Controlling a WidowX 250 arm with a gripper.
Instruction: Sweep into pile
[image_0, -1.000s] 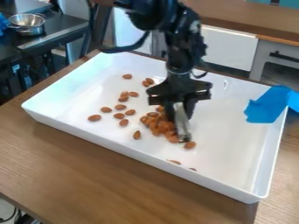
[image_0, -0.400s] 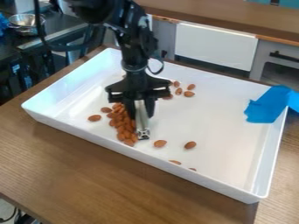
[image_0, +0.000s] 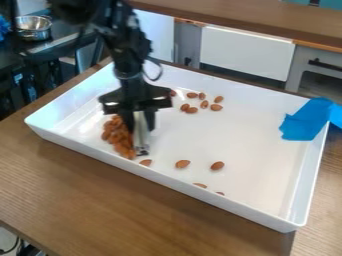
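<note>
My gripper (image_0: 138, 131) hangs low in the left half of the white tray (image_0: 247, 200), shut on a flat metallic sweeping tool (image_0: 141, 134) that points down to the tray floor. Against the tool's left side lies a dense pile of brown almonds (image_0: 117, 137). Several loose almonds (image_0: 204, 104) are scattered behind and to the right of the gripper. Along the front wall lie a few more, one almond (image_0: 145, 162) near the tool's tip, another almond (image_0: 182, 164) further right and a third almond (image_0: 217, 165) beyond it.
Blue tape or cloth (image_0: 306, 120) lies over the tray's right rim. The tray's raised walls surround the work area on a wooden table (image_0: 100, 200). A metal bowl (image_0: 33, 28) stands on a dark counter at the upper left.
The gripper and tool have moved left across the tray, and the almond pile has shifted left with them. Loose almonds now show behind and to the right, with one left near the front wall.
</note>
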